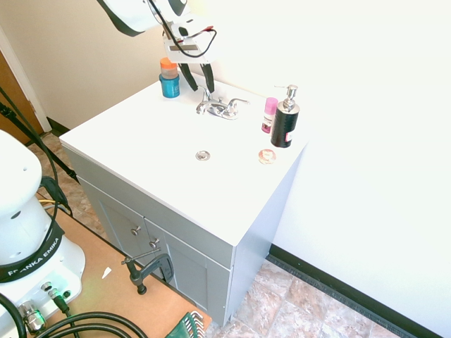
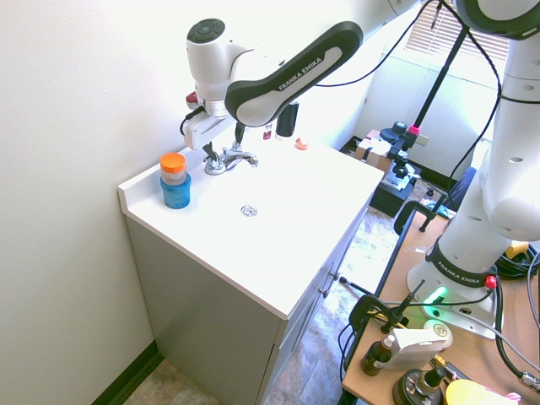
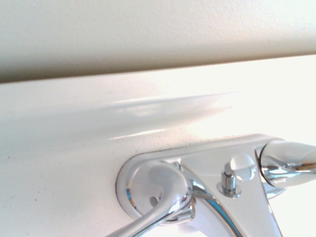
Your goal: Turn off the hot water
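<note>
"Blue tub [image 1: 169, 86] is far left on the white sink top [image 1: 134, 130], right? It has a small pot with an orange lid [image 1: 168, 63] in it."

"Yes. Next, going right, comes the robot's grabber [image 1: 203, 89]. Its two black fingers point down, and they are apart, with nothing that I can see between them."

"Could it knock the tub?"

"I think so, if it swings out wide to the left. The tub is just beside it."

"Where is the hot water handle [image 3: 170, 200]?"

"On the left end of the shiny tap [image 1: 220, 109], at the far side by the wall. It is right by the fingertips, low down. I can't tell if they touch it."

"What else could go wrong?"

"The handle is smooth and thin, so a finger might slip off if it pushes at a bad slant. If it pushes the wrong way, water could come out. I see none coming out now. If it goes too low, it could bump the tap."

"And on the right?"

"First the matching handle [image 1: 239, 102]. If the grabber goes too far right, it might turn that one by mistake. Then a pink-topped bottle [image 1: 269, 115], and a black soap bottle [image 1: 285, 125] at the right end. Those are well away from the fingers."
</note>
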You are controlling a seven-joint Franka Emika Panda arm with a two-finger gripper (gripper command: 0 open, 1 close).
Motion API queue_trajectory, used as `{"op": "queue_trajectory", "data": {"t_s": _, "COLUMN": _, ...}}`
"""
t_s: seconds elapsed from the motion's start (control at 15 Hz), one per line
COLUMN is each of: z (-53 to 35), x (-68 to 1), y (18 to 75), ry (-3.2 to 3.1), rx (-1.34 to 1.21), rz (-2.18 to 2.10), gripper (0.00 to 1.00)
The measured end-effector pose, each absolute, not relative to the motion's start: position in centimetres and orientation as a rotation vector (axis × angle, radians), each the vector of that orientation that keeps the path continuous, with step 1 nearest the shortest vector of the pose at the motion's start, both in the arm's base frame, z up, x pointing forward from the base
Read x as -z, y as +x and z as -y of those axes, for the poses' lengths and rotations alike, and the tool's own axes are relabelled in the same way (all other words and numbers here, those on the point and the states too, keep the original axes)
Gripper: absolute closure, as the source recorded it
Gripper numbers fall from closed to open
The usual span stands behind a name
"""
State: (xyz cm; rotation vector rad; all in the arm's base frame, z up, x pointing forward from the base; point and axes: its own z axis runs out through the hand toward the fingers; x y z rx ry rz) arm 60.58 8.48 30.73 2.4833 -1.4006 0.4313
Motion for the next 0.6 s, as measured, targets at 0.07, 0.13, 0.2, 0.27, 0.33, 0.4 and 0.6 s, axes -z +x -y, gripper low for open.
{"op": "queue_trajectory", "data": {"t_s": 0.07, "z": -8.6, "x": -30.6, "y": 60.9, "ry": 2.483, "rx": -0.433, "rz": 1.402, "gripper": 0.00}}
{"op": "queue_trajectory", "data": {"t_s": 0.13, "z": -8.6, "x": -30.4, "y": 61.2, "ry": 2.481, "rx": -0.432, "rz": 1.404, "gripper": 0.00}}
{"op": "queue_trajectory", "data": {"t_s": 0.2, "z": -8.5, "x": -30.4, "y": 61.2, "ry": 2.479, "rx": -0.423, "rz": 1.411, "gripper": 0.00}}
{"op": "queue_trajectory", "data": {"t_s": 0.27, "z": -8.2, "x": -30.5, "y": 61.2, "ry": 2.483, "rx": -0.412, "rz": 1.419, "gripper": 0.00}}
{"op": "queue_trajectory", "data": {"t_s": 0.33, "z": -7.8, "x": -30.8, "y": 61.1, "ry": 2.495, "rx": -0.392, "rz": 1.423, "gripper": 0.00}}
{"op": "queue_trajectory", "data": {"t_s": 0.4, "z": -7.3, "x": -31.2, "y": 60.6, "ry": 2.508, "rx": -0.372, "rz": 1.423, "gripper": 0.00}}
{"op": "queue_trajectory", "data": {"t_s": 0.6, "z": -6.0, "x": -32.9, "y": 57.0, "ry": 2.544, "rx": -0.330, "rz": 1.433, "gripper": 0.00}}
